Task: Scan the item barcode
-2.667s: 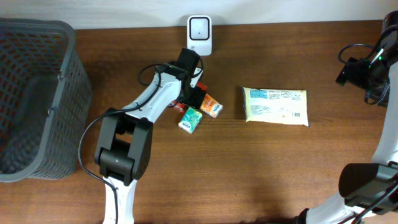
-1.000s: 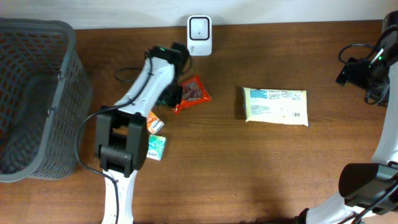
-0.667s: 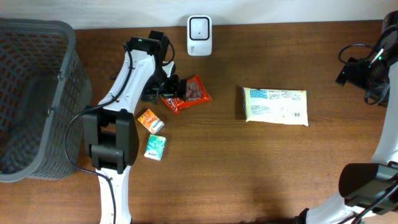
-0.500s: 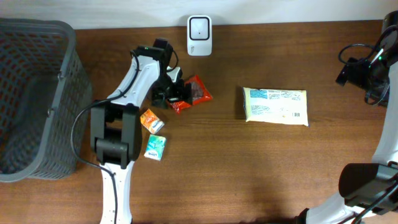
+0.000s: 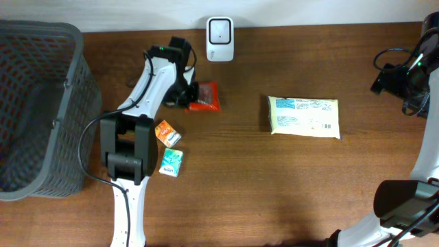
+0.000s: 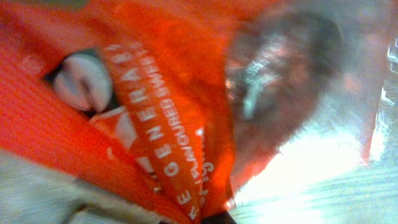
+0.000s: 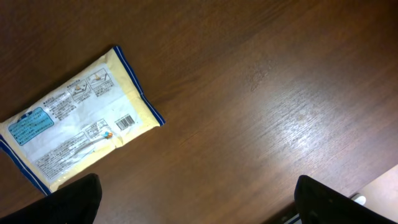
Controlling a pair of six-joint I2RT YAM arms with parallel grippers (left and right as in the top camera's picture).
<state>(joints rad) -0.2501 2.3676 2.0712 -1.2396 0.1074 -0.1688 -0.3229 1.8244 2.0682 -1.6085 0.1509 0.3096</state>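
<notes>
My left gripper (image 5: 188,95) is shut on the left end of a red-orange snack packet (image 5: 205,96) just below the white barcode scanner (image 5: 220,29) at the table's back edge. In the left wrist view the packet (image 6: 155,93) fills the frame, crumpled, with white lettering and a clear window; my own fingers are hidden behind it. No barcode shows on it. My right gripper (image 7: 199,205) hangs open above bare wood at the far right (image 5: 394,79), apart from a yellow flat pack (image 7: 74,124) whose barcode (image 7: 125,122) faces up.
A dark mesh basket (image 5: 41,103) fills the left side. A small orange box (image 5: 167,132) and a small green box (image 5: 171,162) lie beside the left arm's base. The yellow pack (image 5: 304,116) lies right of centre.
The left gripper opened, then shut on the red packet and pulled it slightly left and back toward the scanner. The two small boxes earlier went to the lower left. The right arm is still.
</notes>
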